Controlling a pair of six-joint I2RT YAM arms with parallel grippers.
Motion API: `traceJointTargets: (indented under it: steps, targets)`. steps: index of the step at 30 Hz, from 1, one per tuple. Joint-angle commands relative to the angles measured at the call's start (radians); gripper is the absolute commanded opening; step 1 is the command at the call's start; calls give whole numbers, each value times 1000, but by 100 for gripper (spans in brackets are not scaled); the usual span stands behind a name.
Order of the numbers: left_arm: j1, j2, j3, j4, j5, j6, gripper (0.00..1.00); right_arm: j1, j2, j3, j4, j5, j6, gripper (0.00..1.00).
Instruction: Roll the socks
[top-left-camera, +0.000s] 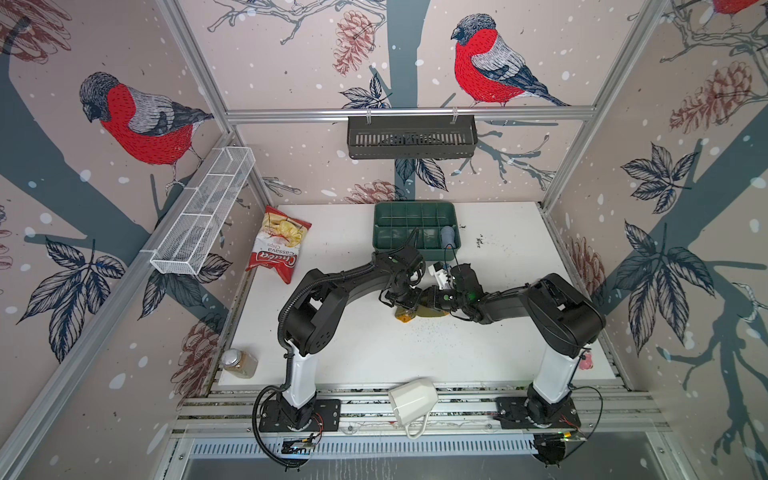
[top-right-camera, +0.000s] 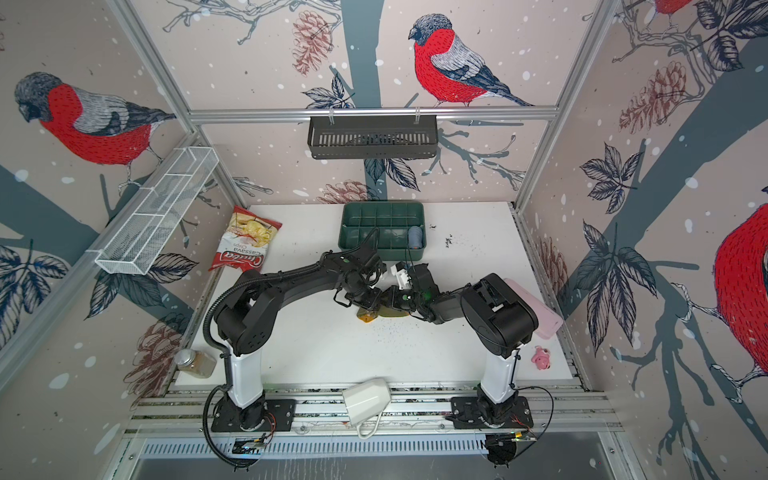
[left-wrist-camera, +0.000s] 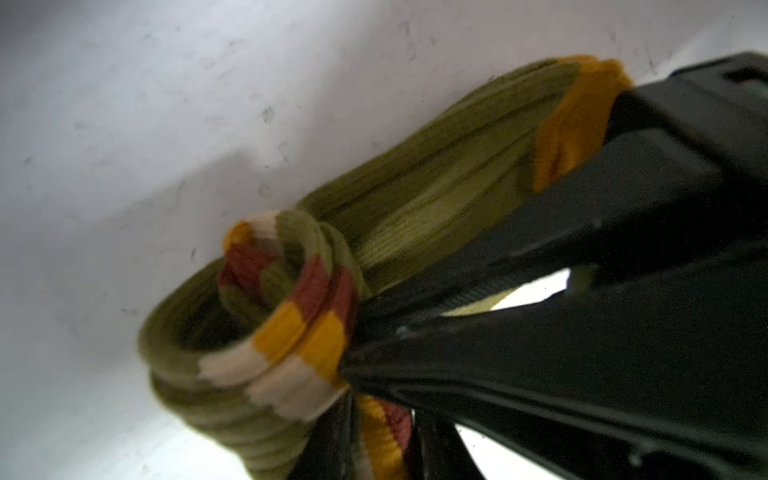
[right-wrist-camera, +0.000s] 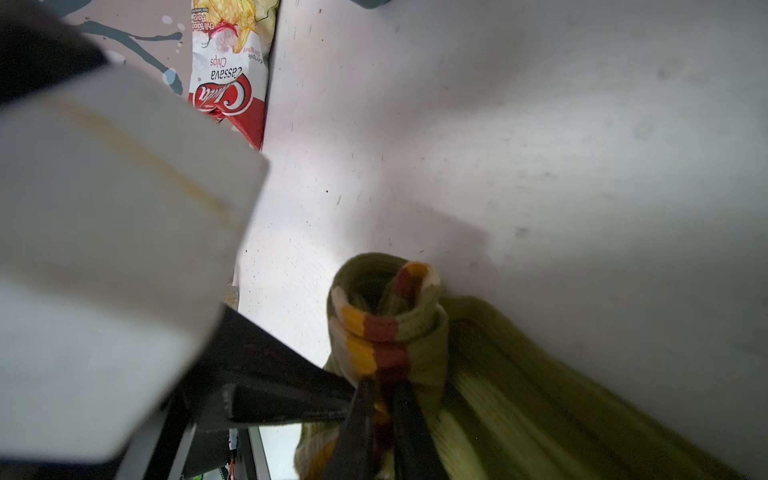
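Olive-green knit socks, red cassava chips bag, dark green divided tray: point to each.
Socks (left-wrist-camera: 436, 178): left wrist view, ribbed leg.
Chips bag (top-left-camera: 272, 261): a top view, red logo.
Tray (top-left-camera: 392, 218): a top view, bare compartment.

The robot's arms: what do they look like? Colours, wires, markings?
The left arm and right arm are black segments above white lower links on black base plates. A ribbed black hose runs along the left arm; thin wires trail at both bases. The left end effector and right end effector are slim and black.

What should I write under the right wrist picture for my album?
Right hand pinches the striped cuff of the socks on the white table, chips bag in the background.
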Motion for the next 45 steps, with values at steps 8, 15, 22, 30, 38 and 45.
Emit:
traceJointTargets:
  steps: [8, 15, 22, 30, 38, 45]
  targets:
    - [26, -23, -53, 67, 126, 14, 28, 18, 48, 58, -209, 35, -110, 10]
    - [74, -84, -125, 162, 247, 5, 29, 7, 48, 68, -294, 103, -160, 10]
    - [166, -219, -236, 306, 365, -53, 30, 7, 53, 73, -306, 116, -167, 10]
    - [249, -257, -355, 394, 378, -91, 35, 9, 50, 76, -305, 115, -163, 10]
    - [269, -215, -421, 497, 450, -118, 41, 12, 48, 79, -304, 116, -162, 10]
    - [270, -162, -446, 558, 491, -134, 42, 14, 48, 83, -304, 117, -159, 10]
